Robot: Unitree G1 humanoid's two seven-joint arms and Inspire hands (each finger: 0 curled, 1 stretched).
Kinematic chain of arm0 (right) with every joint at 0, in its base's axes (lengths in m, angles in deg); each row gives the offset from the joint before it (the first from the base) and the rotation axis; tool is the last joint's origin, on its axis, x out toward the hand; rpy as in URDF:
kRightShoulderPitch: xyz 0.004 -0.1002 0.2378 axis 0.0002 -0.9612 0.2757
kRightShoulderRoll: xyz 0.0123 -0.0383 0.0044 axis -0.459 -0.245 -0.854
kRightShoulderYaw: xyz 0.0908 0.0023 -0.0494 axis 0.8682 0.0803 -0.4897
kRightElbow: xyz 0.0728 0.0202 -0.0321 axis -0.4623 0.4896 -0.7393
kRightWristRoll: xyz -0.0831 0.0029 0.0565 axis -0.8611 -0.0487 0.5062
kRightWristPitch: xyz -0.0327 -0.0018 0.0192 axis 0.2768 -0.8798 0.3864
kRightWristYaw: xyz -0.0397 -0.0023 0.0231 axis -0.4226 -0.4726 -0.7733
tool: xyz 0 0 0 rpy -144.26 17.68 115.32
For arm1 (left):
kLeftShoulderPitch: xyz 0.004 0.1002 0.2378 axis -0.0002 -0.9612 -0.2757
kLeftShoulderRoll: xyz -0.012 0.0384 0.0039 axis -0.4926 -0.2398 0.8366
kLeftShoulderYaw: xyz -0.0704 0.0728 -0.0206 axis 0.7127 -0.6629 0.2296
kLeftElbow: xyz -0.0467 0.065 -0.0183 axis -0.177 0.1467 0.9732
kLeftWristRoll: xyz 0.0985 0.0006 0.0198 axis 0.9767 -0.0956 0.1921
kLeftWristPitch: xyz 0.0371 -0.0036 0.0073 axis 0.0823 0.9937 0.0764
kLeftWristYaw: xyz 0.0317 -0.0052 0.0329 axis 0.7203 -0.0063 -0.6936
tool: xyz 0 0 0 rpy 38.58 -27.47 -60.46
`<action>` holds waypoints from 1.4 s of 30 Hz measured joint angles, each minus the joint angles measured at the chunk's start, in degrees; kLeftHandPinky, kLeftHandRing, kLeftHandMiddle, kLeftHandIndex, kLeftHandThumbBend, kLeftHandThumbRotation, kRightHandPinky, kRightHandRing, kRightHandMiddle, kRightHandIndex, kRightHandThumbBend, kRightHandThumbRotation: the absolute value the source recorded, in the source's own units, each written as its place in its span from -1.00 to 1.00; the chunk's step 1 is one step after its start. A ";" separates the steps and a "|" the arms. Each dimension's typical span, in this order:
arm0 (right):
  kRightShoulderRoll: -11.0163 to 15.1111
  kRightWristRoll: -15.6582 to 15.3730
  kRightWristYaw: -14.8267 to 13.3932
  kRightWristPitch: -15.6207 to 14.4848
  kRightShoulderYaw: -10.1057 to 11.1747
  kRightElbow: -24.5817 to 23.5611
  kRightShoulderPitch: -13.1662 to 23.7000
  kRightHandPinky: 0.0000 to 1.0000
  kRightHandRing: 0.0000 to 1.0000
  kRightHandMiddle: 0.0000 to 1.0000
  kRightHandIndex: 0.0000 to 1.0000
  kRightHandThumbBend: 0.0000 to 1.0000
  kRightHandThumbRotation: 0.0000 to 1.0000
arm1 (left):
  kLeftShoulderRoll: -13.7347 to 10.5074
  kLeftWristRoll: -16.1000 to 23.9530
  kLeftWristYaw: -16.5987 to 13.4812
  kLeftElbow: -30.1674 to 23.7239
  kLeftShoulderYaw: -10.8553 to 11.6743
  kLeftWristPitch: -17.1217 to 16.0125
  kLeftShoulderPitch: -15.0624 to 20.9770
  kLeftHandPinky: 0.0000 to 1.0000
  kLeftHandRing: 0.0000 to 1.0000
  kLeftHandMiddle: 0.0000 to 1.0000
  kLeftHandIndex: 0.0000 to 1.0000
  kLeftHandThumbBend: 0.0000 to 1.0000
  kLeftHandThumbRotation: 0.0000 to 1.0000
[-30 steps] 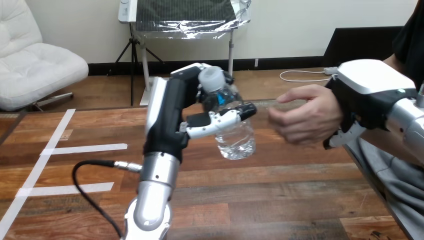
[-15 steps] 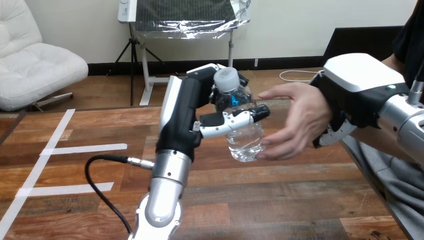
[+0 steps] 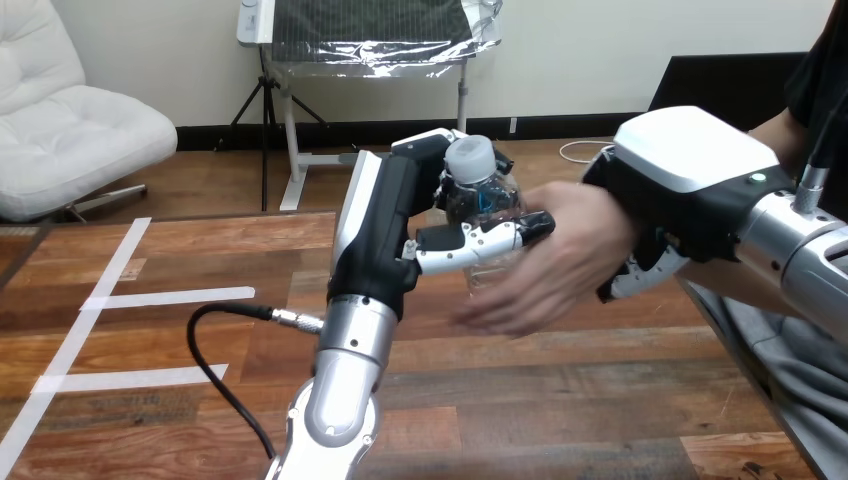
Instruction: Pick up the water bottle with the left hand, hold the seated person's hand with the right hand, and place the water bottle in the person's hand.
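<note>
A clear water bottle (image 3: 482, 197) with a white cap is held upright above the wooden table (image 3: 560, 400) by my left hand (image 3: 388, 235). Its thumb crosses the bottle's front and its fingers wrap the back. The person's hand (image 3: 560, 262) comes in from the right with its fingers spread, and it covers the bottle's lower right side. My right hand (image 3: 682, 178) lies over the person's wrist, and its fingers (image 3: 640, 277) curl under that wrist.
White tape lines (image 3: 130, 298) mark the table's left part. A black cable (image 3: 215, 345) loops beside my left forearm. The person's lap sits at the table's right edge.
My left hand carried the bottle to the right, and my right hand brought the person's wrist to the left. The person's hand opened and now reaches onto the bottle.
</note>
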 measured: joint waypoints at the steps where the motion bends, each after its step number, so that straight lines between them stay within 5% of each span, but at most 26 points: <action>1: 0.00 0.00 -0.09 0.25 0.00 0.00 0.00 -0.35 -0.26 -0.13 -0.17 0.57 -1.00 | 0.04 0.00 -0.15 0.06 -0.10 0.18 0.14 -0.23 -0.21 -0.15 -0.08 0.31 -1.00; 42: 0.19 -0.03 -2.42 4.94 1.20 2.55 0.00 -0.41 -0.29 -0.16 -0.17 0.59 -1.00 | 0.87 -0.01 -3.27 1.16 -3.27 2.23 3.34 -0.23 -0.19 -0.13 -0.08 0.30 -1.00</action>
